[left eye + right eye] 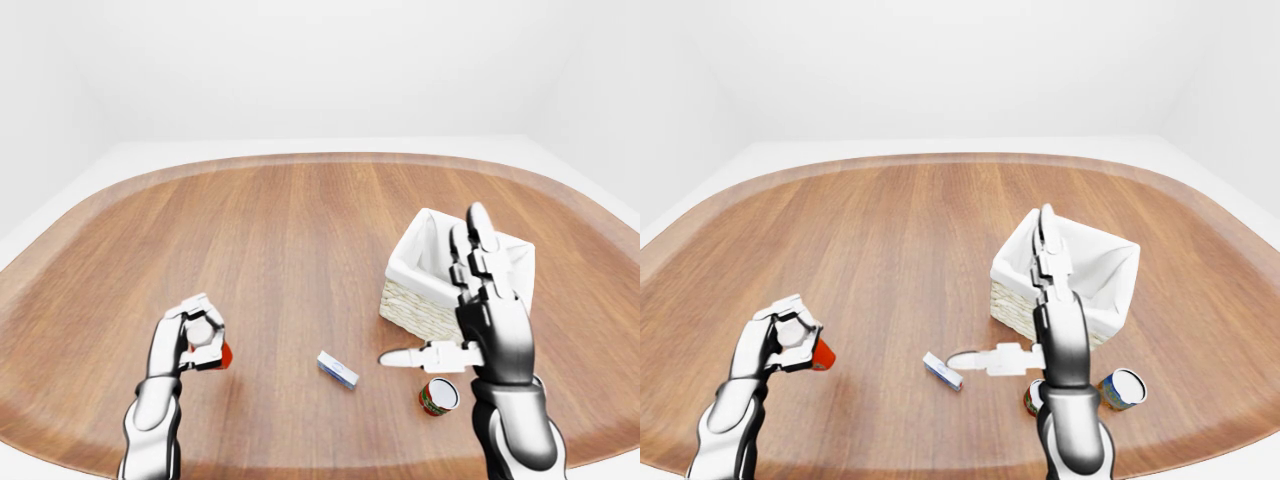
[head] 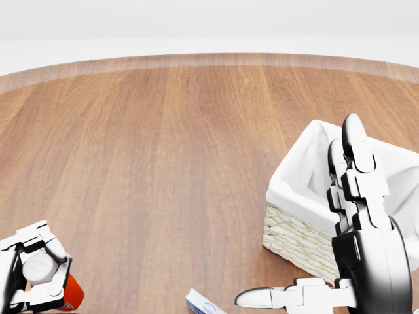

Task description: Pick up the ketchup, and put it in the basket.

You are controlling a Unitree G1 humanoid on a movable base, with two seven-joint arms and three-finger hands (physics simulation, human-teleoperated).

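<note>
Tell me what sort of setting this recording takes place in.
A bare simulated tabletop, probably a test scene rather than a real room: a rounded wooden table, blank white walls, and a few groceries beside a lined wicker basket. The left hand has its fingers round the ketchup.
</note>
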